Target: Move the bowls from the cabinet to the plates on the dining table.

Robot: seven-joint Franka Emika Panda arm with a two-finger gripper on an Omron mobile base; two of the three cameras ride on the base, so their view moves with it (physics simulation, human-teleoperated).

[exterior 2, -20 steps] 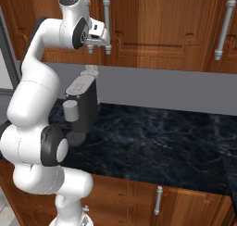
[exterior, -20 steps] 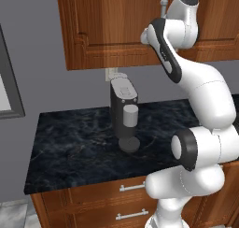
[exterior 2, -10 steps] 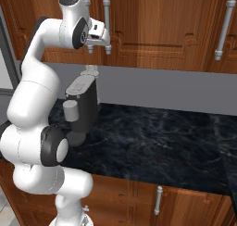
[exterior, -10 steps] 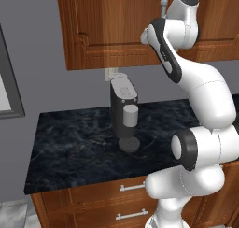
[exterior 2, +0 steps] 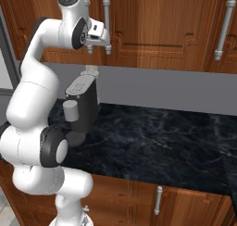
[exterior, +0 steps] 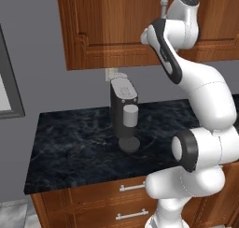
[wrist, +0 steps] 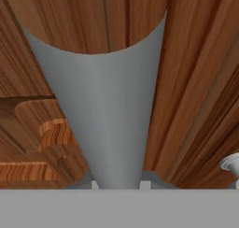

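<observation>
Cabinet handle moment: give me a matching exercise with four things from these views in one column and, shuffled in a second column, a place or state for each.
Things:
1. gripper
2. coffee machine
3. cabinet
4. drawers

Places or states:
A. below the black marble counter, short silver handles
B. shut on the long silver bar handle
C. standing on the counter against the grey wall
D. mounted on the wall above the counter, doors closed

Pairs: 1-B, 2-C, 3-D, 4-A
</observation>
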